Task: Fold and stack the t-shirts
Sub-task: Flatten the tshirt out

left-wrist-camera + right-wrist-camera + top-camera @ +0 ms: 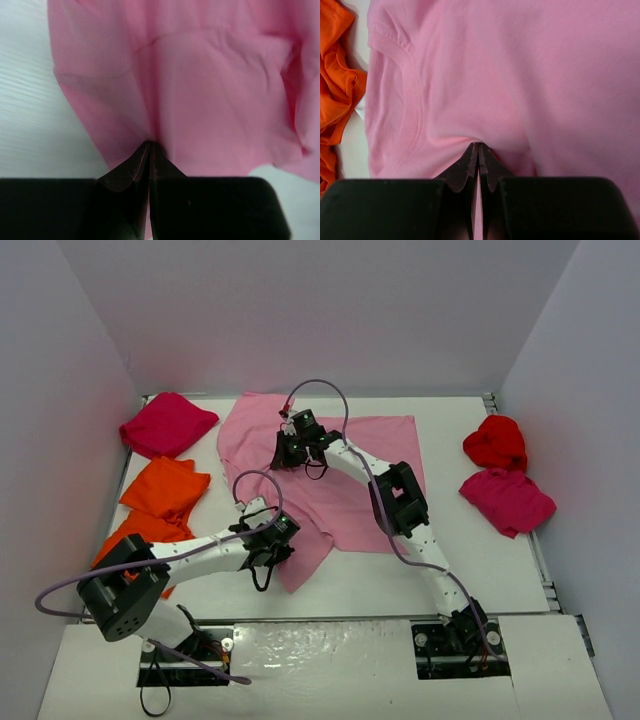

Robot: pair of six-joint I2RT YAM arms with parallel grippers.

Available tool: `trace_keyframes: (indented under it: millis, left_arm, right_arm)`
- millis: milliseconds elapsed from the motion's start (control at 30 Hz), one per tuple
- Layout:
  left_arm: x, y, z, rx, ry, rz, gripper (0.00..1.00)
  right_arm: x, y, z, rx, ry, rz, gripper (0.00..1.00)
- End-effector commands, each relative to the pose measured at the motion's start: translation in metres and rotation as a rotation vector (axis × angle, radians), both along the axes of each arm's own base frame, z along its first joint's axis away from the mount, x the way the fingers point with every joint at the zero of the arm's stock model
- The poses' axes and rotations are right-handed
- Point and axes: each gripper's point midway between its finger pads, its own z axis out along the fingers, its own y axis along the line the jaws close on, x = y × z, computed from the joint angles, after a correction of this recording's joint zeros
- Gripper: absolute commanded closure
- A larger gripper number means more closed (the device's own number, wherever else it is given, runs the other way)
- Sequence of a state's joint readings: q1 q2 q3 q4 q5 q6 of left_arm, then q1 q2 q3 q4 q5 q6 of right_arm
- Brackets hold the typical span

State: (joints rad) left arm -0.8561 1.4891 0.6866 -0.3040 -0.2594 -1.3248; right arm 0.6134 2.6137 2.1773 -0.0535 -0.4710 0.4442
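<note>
— Nearest the lens, my left gripper (150, 146) had its black fingers (125, 180) pressed together on a pinch of the light pink soft cloth t-shirt (210, 90), at its near left edge.
— And your other one?
— My right gripper (478, 146) was pressed together too, pinching the same shirt just beside its ribbed collar (415, 100), at the far left edge.
— Where did that shirt lie?
— Spread over the middle of the white table (480, 560), rumpled between my two grips. An orange cloth t-shirt (165, 487) and a second orange cloth t-shirt (135, 530) lay just left of it. A magenta cloth t-shirt (167, 423) sat in the far left corner. A bright red cloth t-shirt (495, 440) and a second magenta cloth t-shirt (507, 500) lay close together on the right.
</note>
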Motion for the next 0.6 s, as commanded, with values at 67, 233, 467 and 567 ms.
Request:
trace_keyframes:
  millis: [67, 233, 467, 567]
  left_arm:
    - [-0.156, 0.035, -0.055, 0.048, 0.667, -0.069, 1.00]
    - [-0.155, 0.034, -0.052, 0.066, 0.658, -0.079, 1.00]
    - [-0.149, 0.050, -0.036, 0.186, 0.635, -0.066, 1.00]
    - [-0.132, 0.066, -0.002, 0.340, 0.518, -0.041, 1.00]
  right_arm:
    - [0.004, -0.017, -0.030, -0.087, 0.016, -0.034, 1.00]
    - [0.007, -0.017, -0.028, -0.080, 0.013, -0.038, 1.00]
    - [0.003, -0.016, -0.023, -0.073, 0.016, -0.026, 1.00]
    - [0.003, -0.017, -0.006, -0.080, -0.022, -0.022, 1.00]
